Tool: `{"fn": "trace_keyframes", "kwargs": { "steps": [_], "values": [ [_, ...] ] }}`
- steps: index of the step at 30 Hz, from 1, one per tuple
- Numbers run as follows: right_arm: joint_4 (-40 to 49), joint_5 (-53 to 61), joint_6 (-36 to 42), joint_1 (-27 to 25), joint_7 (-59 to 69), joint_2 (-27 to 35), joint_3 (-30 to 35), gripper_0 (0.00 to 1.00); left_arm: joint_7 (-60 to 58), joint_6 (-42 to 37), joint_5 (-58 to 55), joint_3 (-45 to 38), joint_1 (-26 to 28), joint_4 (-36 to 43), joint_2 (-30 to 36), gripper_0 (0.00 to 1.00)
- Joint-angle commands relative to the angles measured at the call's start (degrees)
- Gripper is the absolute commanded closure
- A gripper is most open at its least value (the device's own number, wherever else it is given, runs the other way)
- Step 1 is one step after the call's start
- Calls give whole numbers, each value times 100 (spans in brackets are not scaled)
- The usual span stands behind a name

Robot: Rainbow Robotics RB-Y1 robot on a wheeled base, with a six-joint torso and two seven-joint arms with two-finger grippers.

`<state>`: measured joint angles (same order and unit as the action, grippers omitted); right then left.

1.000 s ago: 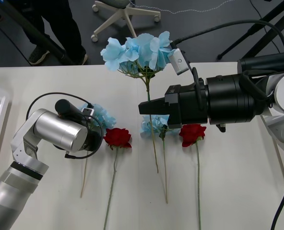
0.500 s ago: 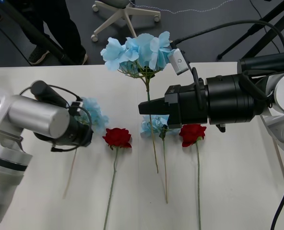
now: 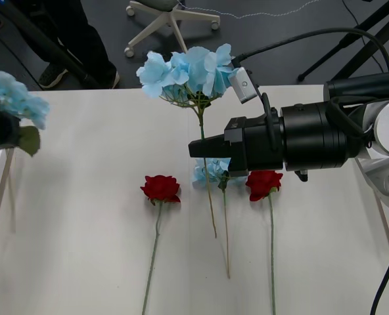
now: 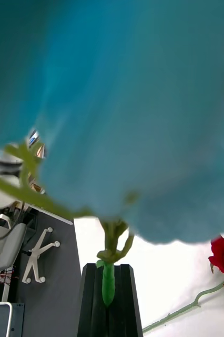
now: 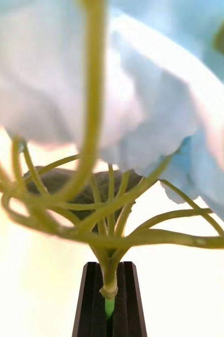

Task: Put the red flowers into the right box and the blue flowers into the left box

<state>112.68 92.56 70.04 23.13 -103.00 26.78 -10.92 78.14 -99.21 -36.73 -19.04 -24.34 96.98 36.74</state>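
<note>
Two pale blue hydrangeas, each pinched by its green stem.
The right gripper (image 3: 196, 147) clamps one fluffy bloom (image 3: 188, 71) upright, beyond the red rose (image 3: 160, 188); the left gripper (image 5: 109, 274) clamps a second bloom (image 3: 14, 97) far to the rose's left.

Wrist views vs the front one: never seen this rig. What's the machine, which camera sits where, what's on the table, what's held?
It's a two-armed robot on a wheeled base. The wide picture comes from a camera above the arms, looking down at the white table; the robot's left is the picture's left. The two tall pictures come from a camera on each wrist, looking out along that arm's black fingers.

The right end effector is shut on the stem of a blue flower and holds it upright; the blossom crowds the right wrist view. The left end effector is shut on a second blue flower, lifted at the far left of the front view.

Lying on the table: a red rose, a third blue flower and another red rose.
</note>
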Motion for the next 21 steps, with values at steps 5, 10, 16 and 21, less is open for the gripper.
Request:
{"fn": "trace_keyframes", "kwargs": {
  "steps": [5, 10, 16, 21],
  "values": [
    [87, 61, -35, 166, -71, -33, -42, 100, 1582, 806, 25, -891, -379, -1305, 1029, 100],
    [87, 96, -35, 166, -71, -33, -42, 100, 2118, 1571, 166, -847, -423, -2430, 1617, 100],
    [87, 96, -35, 166, -71, -33, -42, 100, 2681, 2494, 438, -803, -423, -3564, 1951, 100],
    [87, 113, -35, 166, -71, -33, -42, 100, 2777, 3267, 561, -768, -423, -4319, 1995, 100]
  ]
}}
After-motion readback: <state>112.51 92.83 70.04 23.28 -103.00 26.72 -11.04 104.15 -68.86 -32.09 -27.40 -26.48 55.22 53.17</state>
